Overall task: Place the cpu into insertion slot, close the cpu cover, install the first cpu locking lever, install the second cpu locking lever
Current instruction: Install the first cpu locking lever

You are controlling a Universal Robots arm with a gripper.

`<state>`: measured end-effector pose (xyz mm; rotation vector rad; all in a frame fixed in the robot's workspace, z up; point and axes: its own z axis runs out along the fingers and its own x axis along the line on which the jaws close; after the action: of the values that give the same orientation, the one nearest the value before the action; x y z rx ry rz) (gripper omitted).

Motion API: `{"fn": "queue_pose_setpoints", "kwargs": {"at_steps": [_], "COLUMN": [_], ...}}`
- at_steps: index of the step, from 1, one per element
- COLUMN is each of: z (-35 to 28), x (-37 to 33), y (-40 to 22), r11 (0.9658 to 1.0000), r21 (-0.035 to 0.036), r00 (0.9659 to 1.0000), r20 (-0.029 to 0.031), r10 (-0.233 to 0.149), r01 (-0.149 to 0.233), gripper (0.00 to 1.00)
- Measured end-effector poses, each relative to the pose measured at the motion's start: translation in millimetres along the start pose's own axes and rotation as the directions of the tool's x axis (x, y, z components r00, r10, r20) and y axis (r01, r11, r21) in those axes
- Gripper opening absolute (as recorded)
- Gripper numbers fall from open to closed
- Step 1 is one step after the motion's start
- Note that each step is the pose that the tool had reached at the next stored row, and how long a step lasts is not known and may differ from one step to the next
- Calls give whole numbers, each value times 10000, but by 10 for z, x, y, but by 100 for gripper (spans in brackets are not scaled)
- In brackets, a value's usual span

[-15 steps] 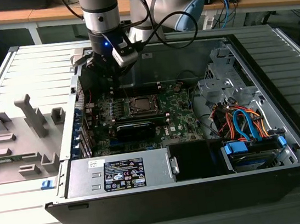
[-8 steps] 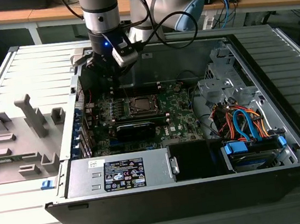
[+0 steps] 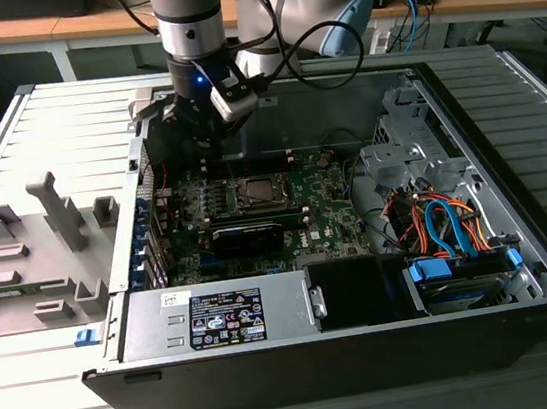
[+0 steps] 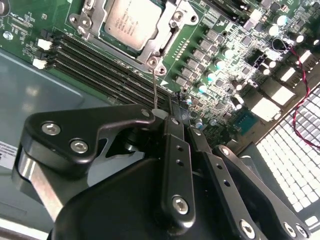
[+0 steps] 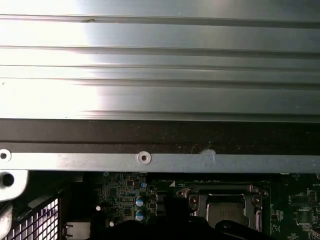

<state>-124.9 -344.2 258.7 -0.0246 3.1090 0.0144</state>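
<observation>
The cpu (image 4: pixel 131 21) lies flat in the insertion slot (image 3: pixel 257 193) on the green board. The silvery cpu cover (image 4: pixel 170 30) is folded down around it, and its window shows the chip's top. In the first wrist view the cpu (image 5: pixel 227 212) shows inside the cover frame (image 5: pixel 200 199). A thin locking lever (image 4: pixel 154 87) rises from the socket's corner to my fingertips. My gripper (image 4: pixel 180 117) looks shut beside the lever's end; it isn't pinching the rod. In the exterior view the gripper (image 3: pixel 205 145) hangs over the board, just to the exterior view's left of the slot.
Long black memory slots (image 4: pixel 100 65) run beside the socket. A black block (image 3: pixel 247 236) lies in front of the slot, and the power supply (image 3: pixel 218 318) sits nearer still. A drive cage with cables (image 3: pixel 449 232) stands at the exterior view's right. The case wall (image 5: pixel 160 160) is close by.
</observation>
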Motion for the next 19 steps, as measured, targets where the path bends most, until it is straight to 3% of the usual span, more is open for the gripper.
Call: {"fn": "queue_pose_setpoints", "kwargs": {"at_steps": [19], "z": [4], "x": [-113], "y": [-2], "r11": [10000], "r21": [1], "r00": [10000], "r20": [-1], "r10": [0], "r01": [0], "gripper": [11]}}
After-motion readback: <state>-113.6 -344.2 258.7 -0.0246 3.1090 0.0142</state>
